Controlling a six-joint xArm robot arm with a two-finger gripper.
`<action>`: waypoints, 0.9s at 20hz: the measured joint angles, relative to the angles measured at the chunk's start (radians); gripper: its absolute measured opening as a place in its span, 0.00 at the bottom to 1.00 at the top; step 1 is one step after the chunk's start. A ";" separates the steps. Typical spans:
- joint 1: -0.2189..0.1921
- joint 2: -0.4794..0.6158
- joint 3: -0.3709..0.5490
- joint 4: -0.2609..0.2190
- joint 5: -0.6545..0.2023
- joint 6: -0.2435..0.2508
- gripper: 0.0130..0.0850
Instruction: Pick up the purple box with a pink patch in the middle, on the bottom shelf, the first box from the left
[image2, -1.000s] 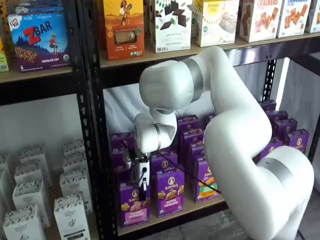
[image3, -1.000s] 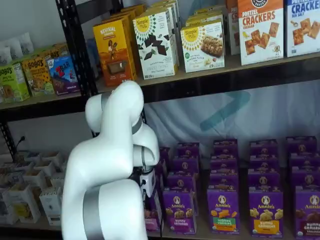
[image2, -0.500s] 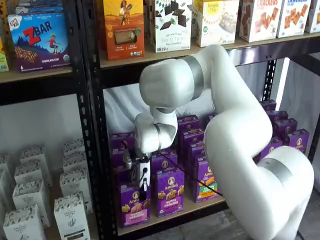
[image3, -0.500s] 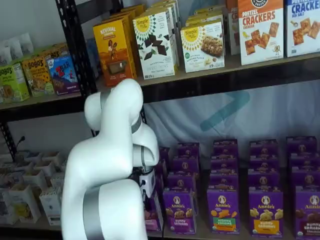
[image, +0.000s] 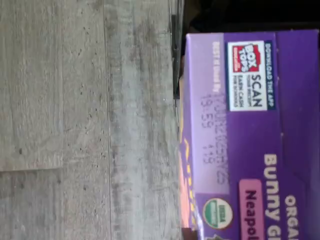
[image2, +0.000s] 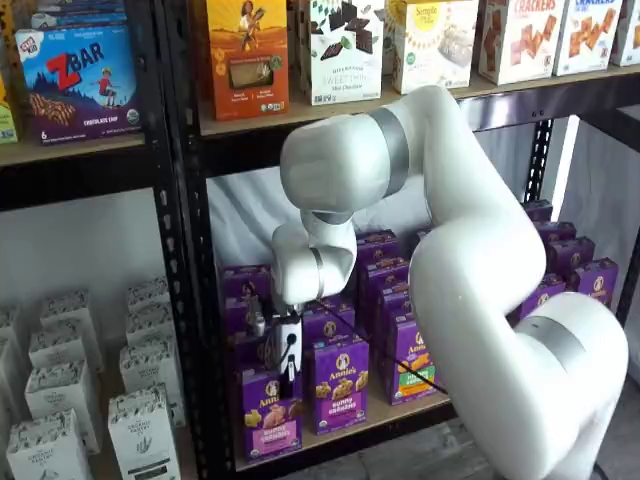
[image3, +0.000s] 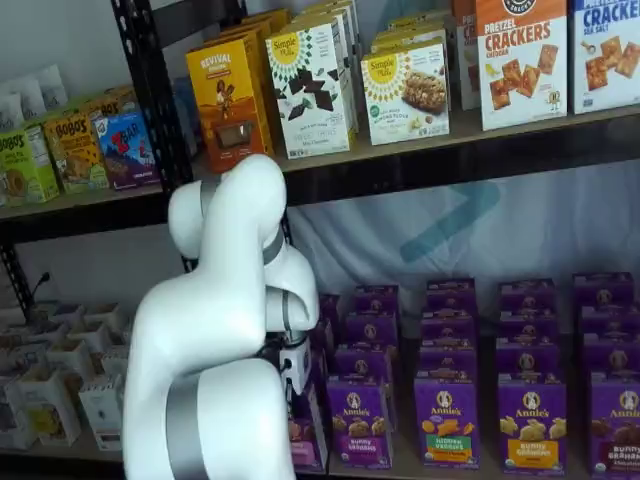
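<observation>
Even, diffuse indoor light; shelf views soft, low resolution. Wrist view mildly blurred, dark shadow behind the purple box (image: 250, 135).

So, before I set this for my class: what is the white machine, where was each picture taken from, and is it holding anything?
It is a robot arm that picks boxed goods from store shelves. Two fixed cameras face the shelves from the front; the third sits on the arm's wrist and looks down, its picture turned sideways. The hand hangs at the top of the purple box, the front-left carton on the bottom shelf. Whether its fingers have closed on it I cannot tell. The wrist view shows that box's top close up, beside grey flooring.
</observation>
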 joint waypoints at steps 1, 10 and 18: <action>0.000 -0.001 0.000 -0.001 0.001 0.001 0.22; 0.003 -0.027 0.032 -0.021 -0.003 0.022 0.22; 0.012 -0.089 0.115 -0.034 -0.030 0.039 0.22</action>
